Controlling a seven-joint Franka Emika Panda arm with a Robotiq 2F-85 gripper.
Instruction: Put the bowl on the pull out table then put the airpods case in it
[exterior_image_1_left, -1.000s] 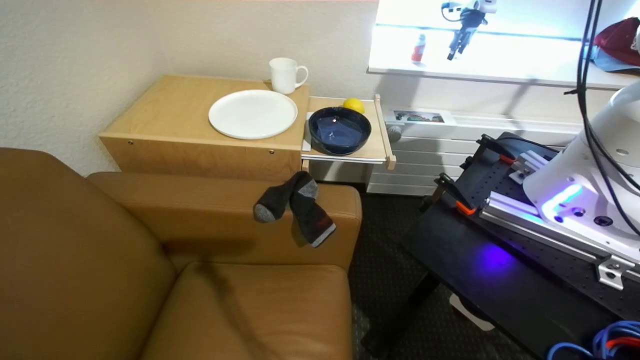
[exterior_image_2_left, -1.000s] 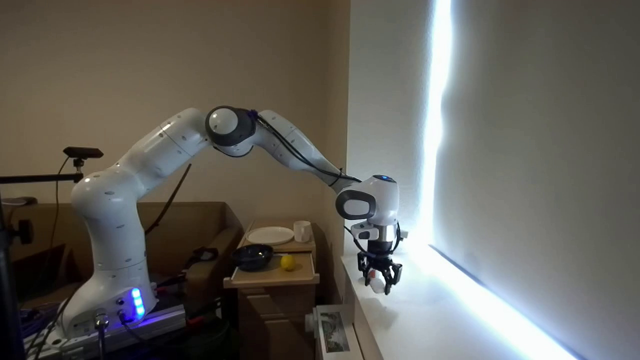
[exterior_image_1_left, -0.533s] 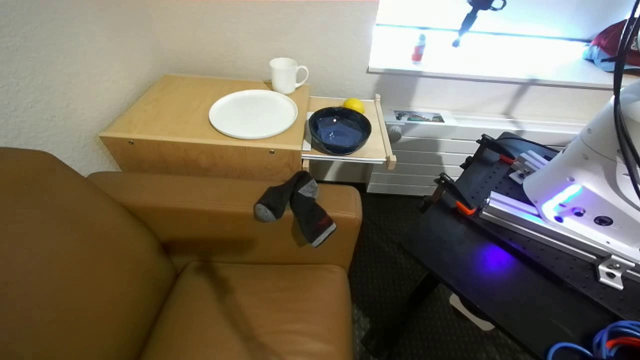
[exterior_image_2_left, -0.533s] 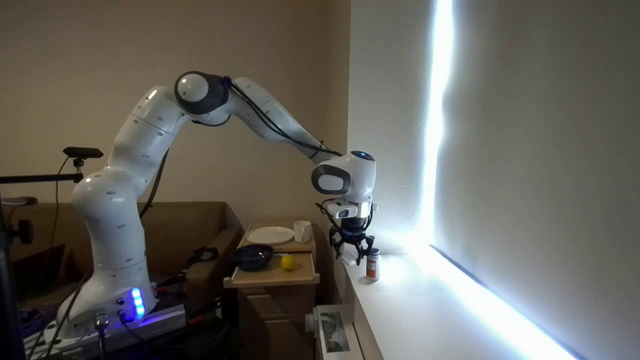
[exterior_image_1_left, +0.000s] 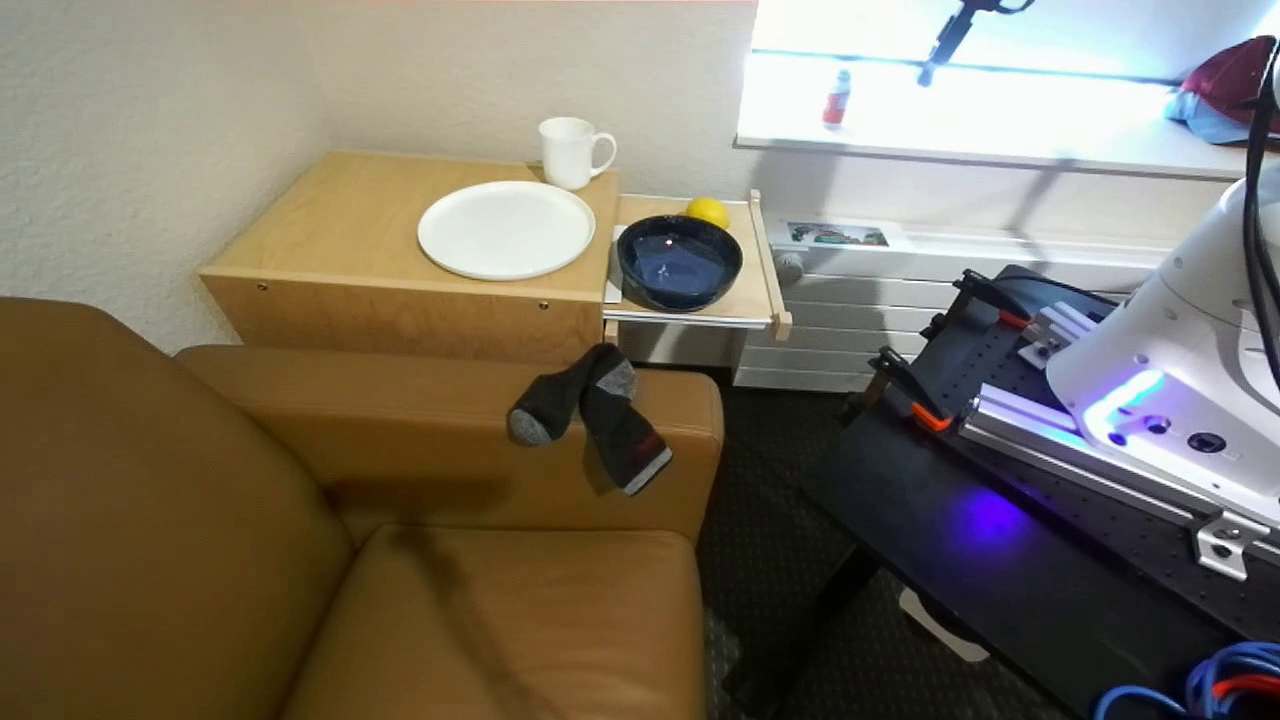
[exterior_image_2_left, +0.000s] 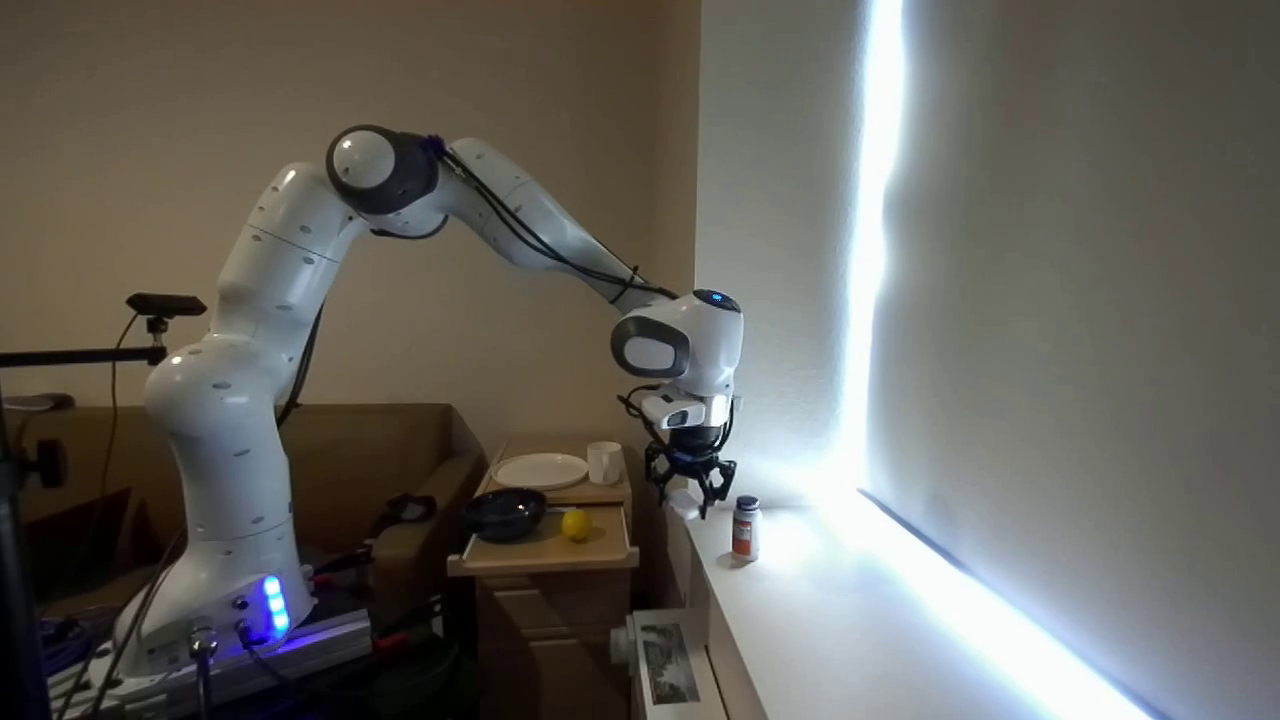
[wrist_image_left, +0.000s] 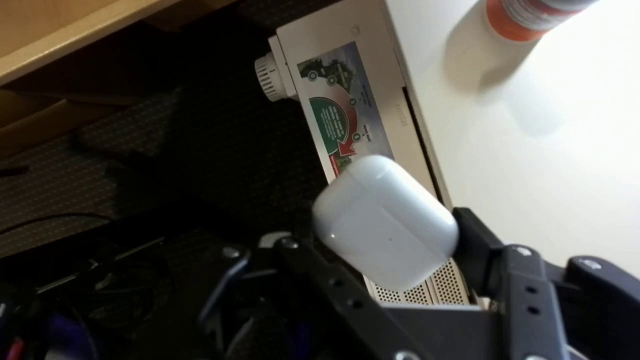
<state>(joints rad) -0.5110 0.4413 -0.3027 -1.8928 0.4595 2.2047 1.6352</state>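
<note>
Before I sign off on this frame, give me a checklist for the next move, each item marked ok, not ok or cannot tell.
1. AirPods case held between the jaws: ok, seen in the wrist view.
2. Firmness of that grip: cannot tell.
3. Bowl on the pull-out table: ok, upright in both exterior views.
4. Lemon outside the bowl: ok, it lies beside it on that table.
5. Jaws and case apart from the bottle: ok, the wrist view shows a gap.
6. Case above the bowl: not ok, it hangs near the windowsill, so a carry across likely comes first.
</note>
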